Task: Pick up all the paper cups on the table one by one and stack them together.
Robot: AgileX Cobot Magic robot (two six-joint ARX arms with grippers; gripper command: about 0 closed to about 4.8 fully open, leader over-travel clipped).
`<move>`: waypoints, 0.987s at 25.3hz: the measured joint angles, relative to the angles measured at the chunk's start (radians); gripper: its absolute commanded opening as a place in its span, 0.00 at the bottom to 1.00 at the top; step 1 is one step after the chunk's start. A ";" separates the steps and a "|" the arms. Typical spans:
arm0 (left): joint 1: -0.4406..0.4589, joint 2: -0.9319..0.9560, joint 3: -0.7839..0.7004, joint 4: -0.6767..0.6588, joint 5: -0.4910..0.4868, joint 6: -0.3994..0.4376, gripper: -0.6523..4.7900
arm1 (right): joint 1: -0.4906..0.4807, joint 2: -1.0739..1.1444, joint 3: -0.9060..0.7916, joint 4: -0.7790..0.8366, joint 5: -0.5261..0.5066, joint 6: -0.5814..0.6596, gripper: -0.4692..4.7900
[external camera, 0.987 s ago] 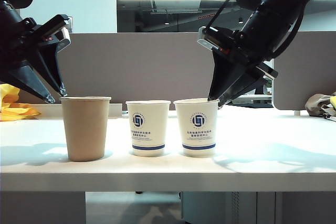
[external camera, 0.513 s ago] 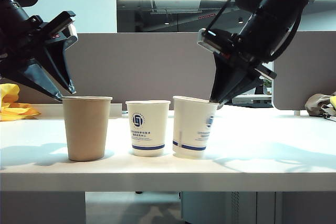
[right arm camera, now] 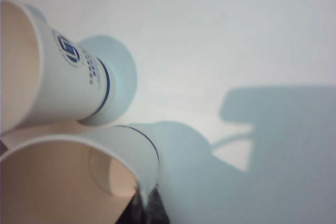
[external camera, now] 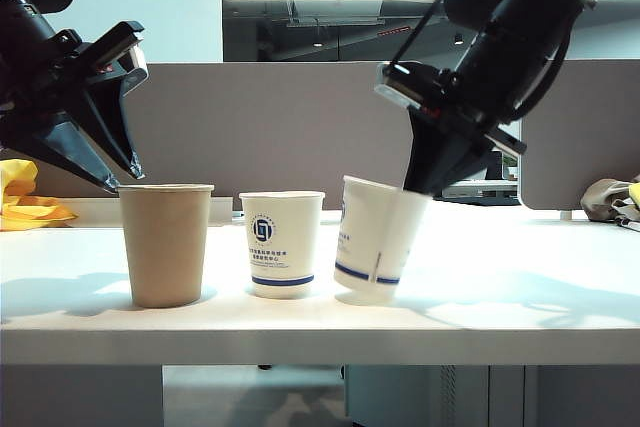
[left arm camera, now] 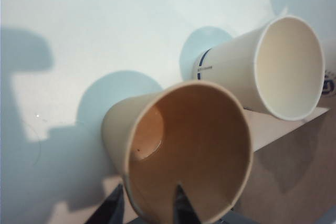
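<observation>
Three paper cups stand in a row on the white table [external camera: 520, 287]. The brown cup [external camera: 165, 242] [left arm camera: 189, 150] is on the left. My left gripper [external camera: 125, 177] [left arm camera: 149, 203] is open, with one finger inside the brown cup's rim and one outside. A white cup with a blue logo [external camera: 282, 242] [left arm camera: 273, 69] [right arm camera: 68, 77] stands upright in the middle. The right white cup [external camera: 378, 237] [right arm camera: 68, 182] leans over with its rim away from the middle cup. My right gripper [external camera: 418, 190] [right arm camera: 147, 203] is shut on its rim wall.
Grey partition panels [external camera: 260, 127] rise behind the table. A yellow object [external camera: 25, 202] lies at the far left and a bundle of cloth [external camera: 612, 199] at the far right. The table's thick front edge [external camera: 320, 347] runs close below the cups.
My right gripper has closed on the right white cup's rim and tipped the cup, which stood upright before. My left gripper shifted slightly sideways at the brown cup's rim, then held still.
</observation>
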 measured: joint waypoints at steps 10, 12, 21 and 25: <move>0.000 0.000 0.000 0.000 0.000 0.000 0.34 | 0.000 -0.002 0.284 -0.114 0.006 0.000 0.08; 0.000 0.000 0.000 0.001 0.000 0.000 0.34 | 0.000 -0.002 0.315 -0.126 0.008 0.000 0.08; 0.000 0.056 0.000 0.000 0.000 -0.015 0.34 | 0.059 -0.003 0.349 -0.146 0.002 0.000 0.08; 0.000 0.056 0.000 0.002 0.000 -0.015 0.24 | 0.103 0.003 0.349 -0.140 0.001 -0.002 0.08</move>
